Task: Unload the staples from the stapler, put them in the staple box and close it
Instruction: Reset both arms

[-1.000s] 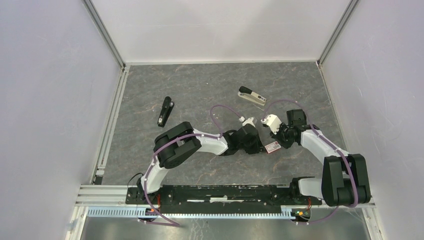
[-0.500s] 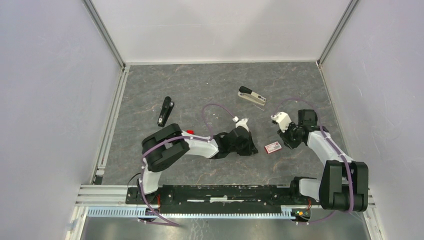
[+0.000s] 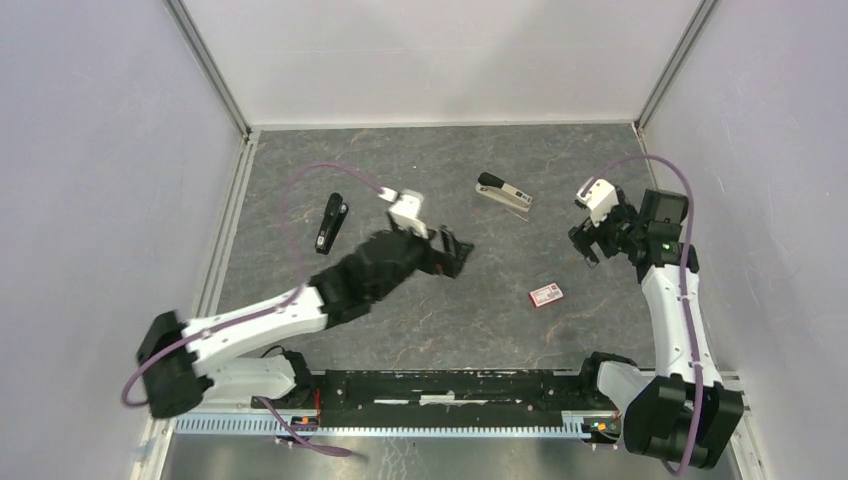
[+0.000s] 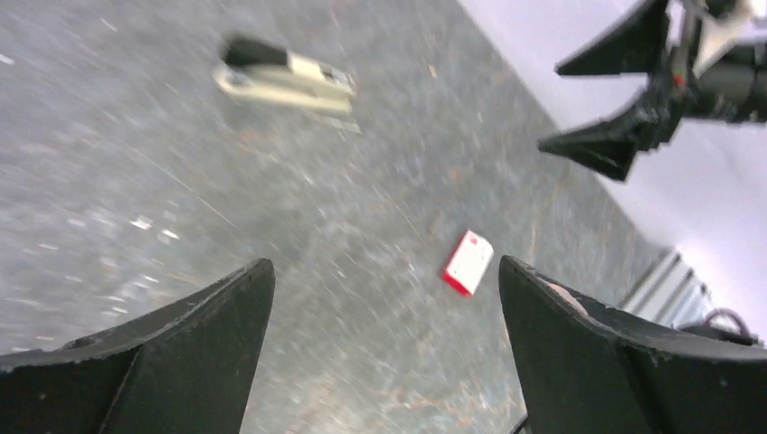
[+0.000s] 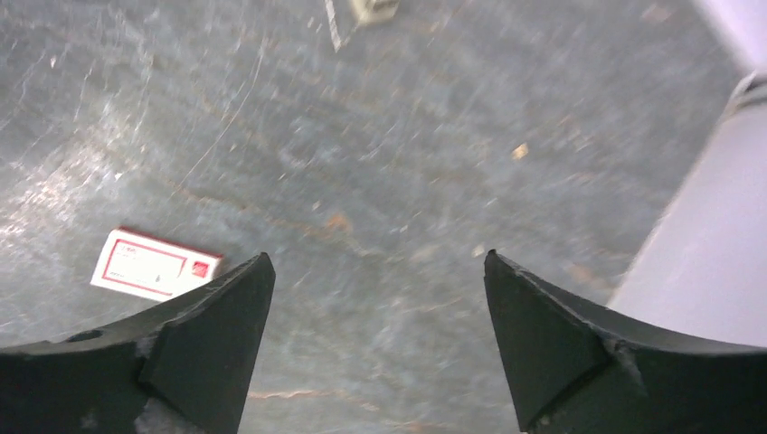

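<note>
Left pincer [image 4: 382, 264] farther left; stapler [image 3: 503, 195] black-and-beige.

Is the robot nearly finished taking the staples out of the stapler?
Probably close. Done: the black bar lies well apart from the grey rail. In hand: nothing; the left end effector and right end effector are both open and empty. Left: a thin silvery sliver lies beside the rail, too small to tell if it is the staples.
</note>
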Robot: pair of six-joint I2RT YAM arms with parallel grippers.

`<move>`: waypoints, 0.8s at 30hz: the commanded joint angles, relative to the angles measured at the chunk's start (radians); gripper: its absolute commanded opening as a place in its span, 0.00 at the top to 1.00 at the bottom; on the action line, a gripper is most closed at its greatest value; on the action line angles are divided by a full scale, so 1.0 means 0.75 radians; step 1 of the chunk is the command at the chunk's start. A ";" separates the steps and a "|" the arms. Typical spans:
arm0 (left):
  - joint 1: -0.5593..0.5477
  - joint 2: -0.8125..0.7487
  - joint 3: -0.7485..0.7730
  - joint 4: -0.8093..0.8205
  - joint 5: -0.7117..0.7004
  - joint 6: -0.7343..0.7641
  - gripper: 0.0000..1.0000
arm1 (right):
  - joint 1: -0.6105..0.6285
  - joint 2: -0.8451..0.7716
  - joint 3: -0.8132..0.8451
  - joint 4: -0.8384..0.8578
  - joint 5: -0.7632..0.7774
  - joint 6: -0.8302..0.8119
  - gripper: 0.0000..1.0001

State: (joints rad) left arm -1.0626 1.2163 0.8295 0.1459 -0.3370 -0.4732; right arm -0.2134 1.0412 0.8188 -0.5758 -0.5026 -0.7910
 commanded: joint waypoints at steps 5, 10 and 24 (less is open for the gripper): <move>0.341 -0.496 -0.037 -0.311 0.155 0.139 0.00 | -0.052 -0.098 0.256 0.098 -0.307 0.172 0.02; 0.508 -0.627 0.099 -0.528 0.217 0.191 0.00 | -0.055 -0.151 0.353 0.227 -0.293 0.453 0.02; 0.986 -0.585 0.390 -0.751 0.689 0.062 0.00 | -0.057 -0.199 0.520 0.247 -0.572 0.697 0.02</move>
State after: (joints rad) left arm -0.3473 0.7853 1.0420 -0.3634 0.0719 -0.4099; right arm -0.2516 0.9150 1.1591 -0.4118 -0.8608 -0.3382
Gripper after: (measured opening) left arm 0.996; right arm 0.979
